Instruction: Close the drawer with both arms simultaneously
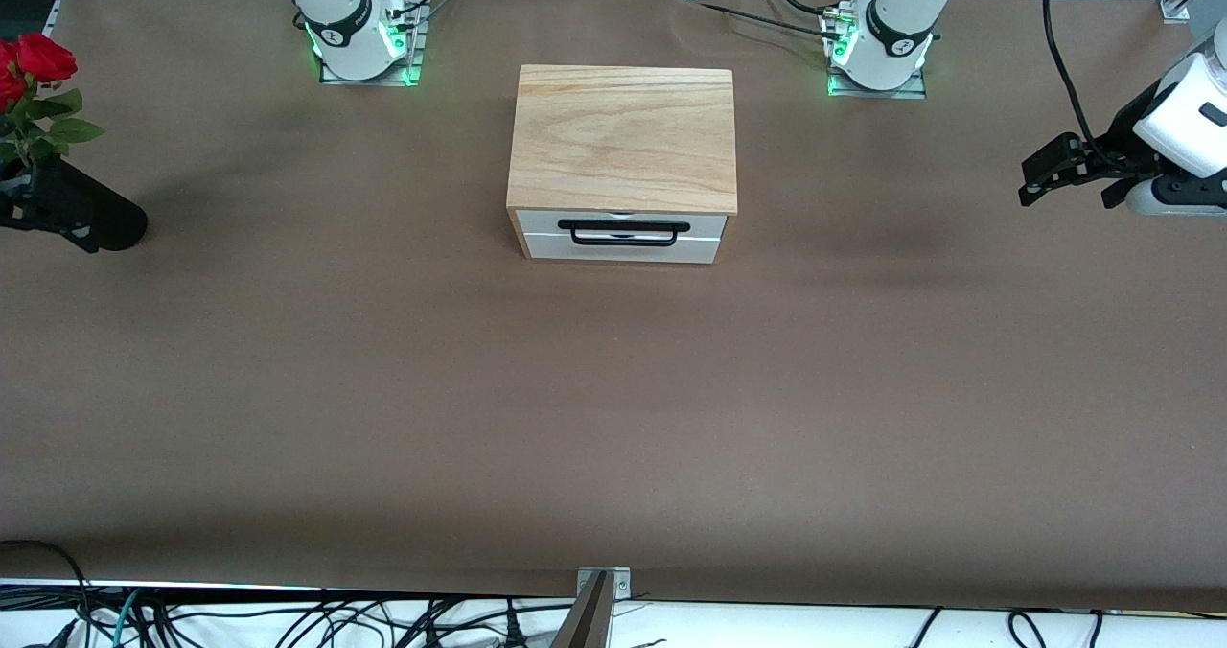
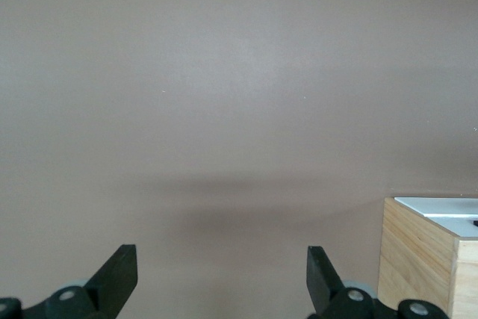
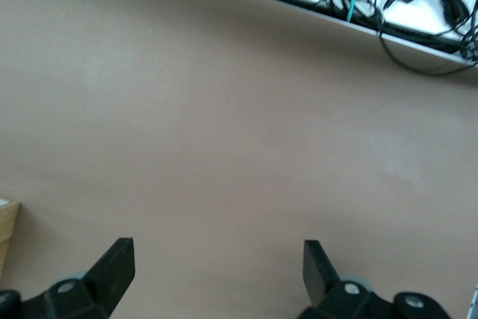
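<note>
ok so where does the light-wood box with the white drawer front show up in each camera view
Front view: the light-wood box stands mid-table between the two arm bases, its white drawer front with the black wire handle facing the camera.
Left wrist view: only a wooden corner with a strip of white panel shows at the picture's edge, beside the right pincer.
Right wrist view: just a sliver of wood at the edge.
Shared landmark: the brown table cover.

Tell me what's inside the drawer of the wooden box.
Nothing inside shows: the drawer sits nearly shut in the wooden box, so only its white front and black handle are visible. The box's top hides any contents.
</note>
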Available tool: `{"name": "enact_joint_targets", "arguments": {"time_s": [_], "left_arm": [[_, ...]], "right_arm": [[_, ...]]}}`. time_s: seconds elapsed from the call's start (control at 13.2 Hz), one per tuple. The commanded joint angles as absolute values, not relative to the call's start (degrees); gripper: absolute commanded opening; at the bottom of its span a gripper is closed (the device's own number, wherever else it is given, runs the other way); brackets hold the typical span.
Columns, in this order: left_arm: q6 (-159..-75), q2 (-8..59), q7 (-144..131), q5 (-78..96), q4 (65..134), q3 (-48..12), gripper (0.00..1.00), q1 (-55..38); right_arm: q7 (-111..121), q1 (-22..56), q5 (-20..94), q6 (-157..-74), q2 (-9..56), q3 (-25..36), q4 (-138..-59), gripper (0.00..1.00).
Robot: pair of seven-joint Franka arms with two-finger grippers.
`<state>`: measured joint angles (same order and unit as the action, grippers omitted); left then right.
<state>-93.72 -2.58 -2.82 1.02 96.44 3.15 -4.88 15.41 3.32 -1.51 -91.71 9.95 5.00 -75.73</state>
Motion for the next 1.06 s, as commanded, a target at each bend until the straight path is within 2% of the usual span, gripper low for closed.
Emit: {"name": "enact_joint_targets", "arguments": {"time_s": [0.0, 0.3, 0.99], "left_arm": [[-92.4, -1.9, -2.9, -0.6, 94.8, 3.3, 1.00, -5.1], [-92.4, -1.9, -3.0, -0.6, 94.8, 3.3, 1.00, -5.1], [-92.4, -1.9, -3.0, -0.6, 94.8, 3.3, 1.00, -5.1]], "right_arm": [[12.5, 1.1, -2.8, -87.2, 4.8, 2.3, -81.1, 1.00], [14.5, -0.8, -2.8, -93.0, 3.8, 2.3, -86.5, 1.00], [9.1, -0.4, -3.4, -91.5, 5.8, 1.0, -85.3, 1.00]]}}
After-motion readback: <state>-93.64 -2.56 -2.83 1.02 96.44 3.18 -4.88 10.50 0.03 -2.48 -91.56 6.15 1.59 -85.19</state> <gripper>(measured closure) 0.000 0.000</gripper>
